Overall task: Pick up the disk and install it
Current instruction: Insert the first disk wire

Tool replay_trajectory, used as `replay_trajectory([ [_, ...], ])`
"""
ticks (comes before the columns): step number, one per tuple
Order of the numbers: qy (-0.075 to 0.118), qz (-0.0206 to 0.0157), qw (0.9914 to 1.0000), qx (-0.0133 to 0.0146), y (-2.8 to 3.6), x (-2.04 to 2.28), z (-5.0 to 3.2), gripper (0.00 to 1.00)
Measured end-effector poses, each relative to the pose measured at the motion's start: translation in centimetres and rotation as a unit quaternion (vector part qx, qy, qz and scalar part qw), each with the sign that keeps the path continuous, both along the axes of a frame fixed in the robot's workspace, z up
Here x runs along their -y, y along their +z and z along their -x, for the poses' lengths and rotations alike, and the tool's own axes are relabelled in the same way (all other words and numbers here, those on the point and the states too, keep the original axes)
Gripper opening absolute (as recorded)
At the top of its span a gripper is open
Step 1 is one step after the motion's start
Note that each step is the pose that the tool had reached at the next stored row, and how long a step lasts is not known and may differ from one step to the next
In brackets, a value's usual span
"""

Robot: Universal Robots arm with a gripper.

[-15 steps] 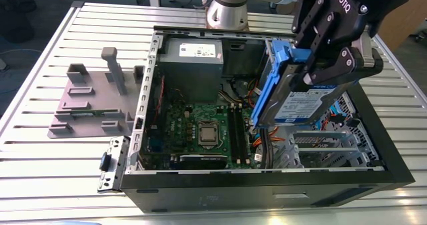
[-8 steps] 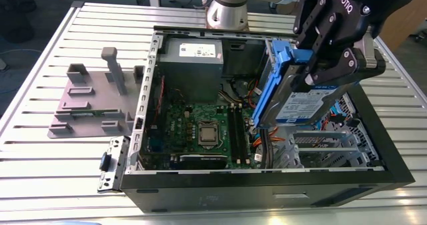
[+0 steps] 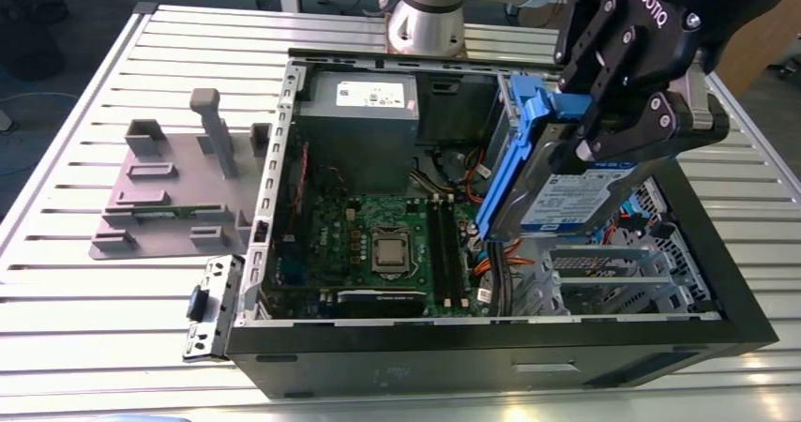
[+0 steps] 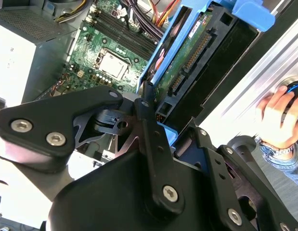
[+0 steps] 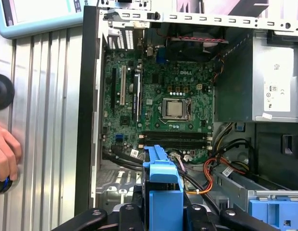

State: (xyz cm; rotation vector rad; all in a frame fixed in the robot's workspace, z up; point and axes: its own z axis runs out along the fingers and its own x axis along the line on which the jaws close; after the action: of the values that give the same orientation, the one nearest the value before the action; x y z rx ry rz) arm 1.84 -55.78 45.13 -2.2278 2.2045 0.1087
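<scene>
The disk is a silver-grey drive with a white and blue label, framed by a blue bracket. It hangs tilted on edge above the open computer case, over the drive bay side at the exterior view's right. My black gripper is shut on its upper end. The second wrist view shows the disk's green circuit board and connector running away from the gripper. In the first wrist view the blue bracket sits between the fingers, above the motherboard.
A grey power supply with a white sticker fills the case's far corner. Orange and black cables run beside the bay. A grey fixture stands on the slatted table at the exterior view's left. A person's hand rests beside the case.
</scene>
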Motion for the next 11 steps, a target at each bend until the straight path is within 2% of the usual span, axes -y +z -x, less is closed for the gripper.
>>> replay_trajectory([
  [11, 0.000, 0.0000, 1.00000, 0.0000, -0.04, 0.07, -0.31, 0.37],
])
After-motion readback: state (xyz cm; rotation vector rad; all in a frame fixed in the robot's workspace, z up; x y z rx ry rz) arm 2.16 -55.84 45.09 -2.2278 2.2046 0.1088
